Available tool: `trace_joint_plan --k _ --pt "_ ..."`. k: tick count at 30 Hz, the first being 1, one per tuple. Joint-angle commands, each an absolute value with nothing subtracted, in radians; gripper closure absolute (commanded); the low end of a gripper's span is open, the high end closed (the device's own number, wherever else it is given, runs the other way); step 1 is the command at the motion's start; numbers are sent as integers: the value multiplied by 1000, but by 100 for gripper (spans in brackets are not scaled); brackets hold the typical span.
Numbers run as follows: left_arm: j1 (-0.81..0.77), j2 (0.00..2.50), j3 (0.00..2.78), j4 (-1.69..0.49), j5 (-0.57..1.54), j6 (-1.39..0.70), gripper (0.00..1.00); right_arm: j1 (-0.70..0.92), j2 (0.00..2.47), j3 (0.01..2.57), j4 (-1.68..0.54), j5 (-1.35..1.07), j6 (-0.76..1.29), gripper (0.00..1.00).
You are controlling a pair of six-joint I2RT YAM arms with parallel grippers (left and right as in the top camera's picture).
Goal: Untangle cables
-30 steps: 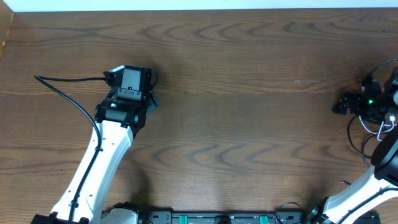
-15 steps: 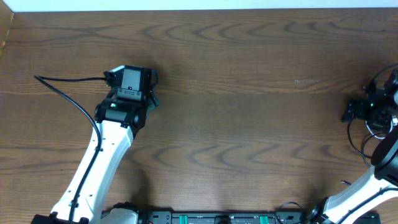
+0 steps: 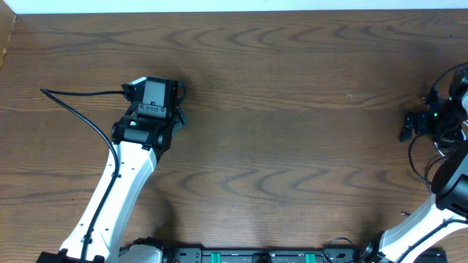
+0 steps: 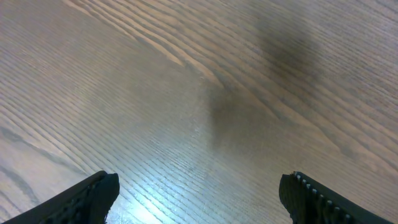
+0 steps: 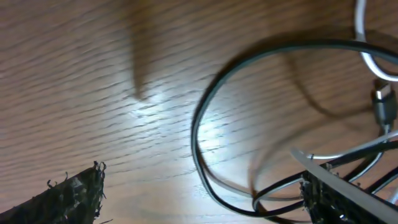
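**At the counter's far right edge, a tangle we could easily tighten**

Over by the right-hand edge of the counter (image 3: 292,109) lie the cables (image 5: 196,134), partly cut off in the overhead view. Our right wrist camera shows them best. A black loop (image 5: 273,55) curves wide across the wood, a white cable (image 5: 362,31) drops in from the top right, and several strands cross in a blurred knot low on the right. The right end effector (image 5: 202,196) is spread wide above them with nothing held, and the black loop's lower curve runs between its tips. The left end effector (image 4: 199,199) is just as wide, well apart from the cables, over bare wood.

What worries us most is a careless close. With strands crossing so near the right tip, we might pinch two at once, and any pull would then cinch the knot rather than loosen it. We could also drag the bundle off the edge, since it sits so close to it. The arm's own thicker wires hang nearby and could be mistaken for the cords.

We can read no brand, label or writing anywhere.
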State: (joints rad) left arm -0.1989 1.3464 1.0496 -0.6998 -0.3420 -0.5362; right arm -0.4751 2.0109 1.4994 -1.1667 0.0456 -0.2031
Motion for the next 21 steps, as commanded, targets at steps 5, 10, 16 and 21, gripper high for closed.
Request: trace_joint_plan --k 5,10,16,21 --pt "-195 1346 1039 -703 -345 -548 13 -445 1980 1519 -1212 49 -198 1" --pt "-195 1346 1039 -703 -345 -548 13 -444 1980 1519 -1244 -179 -194 1" --pt "-195 1346 1039 -703 -345 -548 13 -443 1980 1518 -1252 -533 -195 1" --pt "-195 1346 1039 -703 -345 -548 13 -443 1980 1518 -1248 -731 -194 1"
